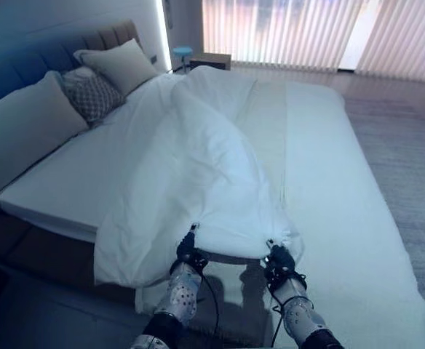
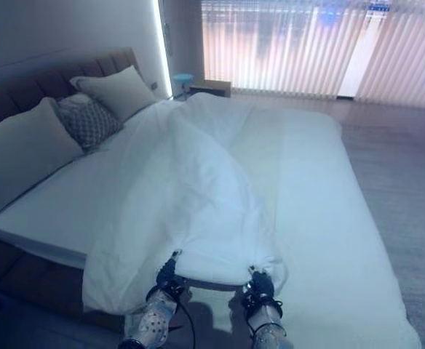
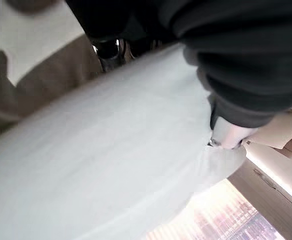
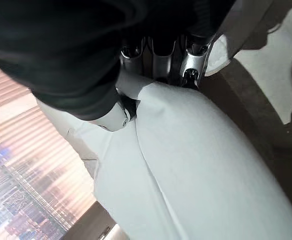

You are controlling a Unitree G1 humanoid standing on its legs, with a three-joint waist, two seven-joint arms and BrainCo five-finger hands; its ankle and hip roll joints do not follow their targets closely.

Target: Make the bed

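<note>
Pinching the near edge of the white duvet [image 1: 198,174], the left hand [image 1: 188,251] and right hand [image 1: 278,258] sit low in the frame's centre, both closed on cloth. The right wrist view shows the thumb [image 4: 117,116] and fingers [image 4: 158,55] clamping a fold; the head views show this less closely. The duvet lies bunched down the bed's [image 1: 343,218] middle. 3 pillows [image 1: 23,127] line the upper left; flat bedding spreads right.
</note>
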